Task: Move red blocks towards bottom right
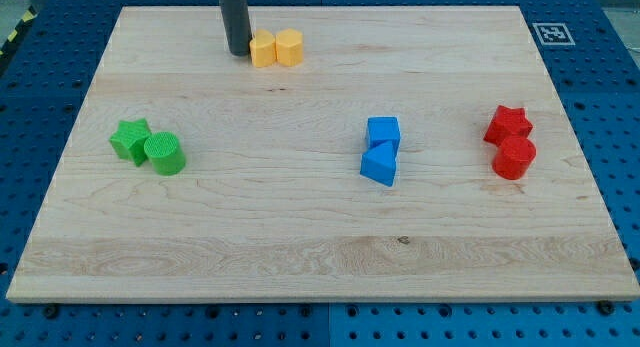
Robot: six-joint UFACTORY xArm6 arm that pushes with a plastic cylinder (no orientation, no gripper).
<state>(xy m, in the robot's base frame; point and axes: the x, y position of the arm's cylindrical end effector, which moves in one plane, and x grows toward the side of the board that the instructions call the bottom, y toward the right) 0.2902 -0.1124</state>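
A red star block (508, 124) and a red cylinder (514, 157) sit touching at the view's right, the cylinder just below the star. My tip (238, 53) rests on the board at the view's top, left of centre. It stands just left of two yellow blocks and far from the red blocks, up and to their left.
Two yellow blocks (276, 49) sit side by side at the top next to my tip. A blue cube (383, 132) and blue triangular block (378, 166) sit right of centre. A green star (131, 140) and green cylinder (165, 153) sit at the left. The wooden board (320, 257) lies on a blue pegboard.
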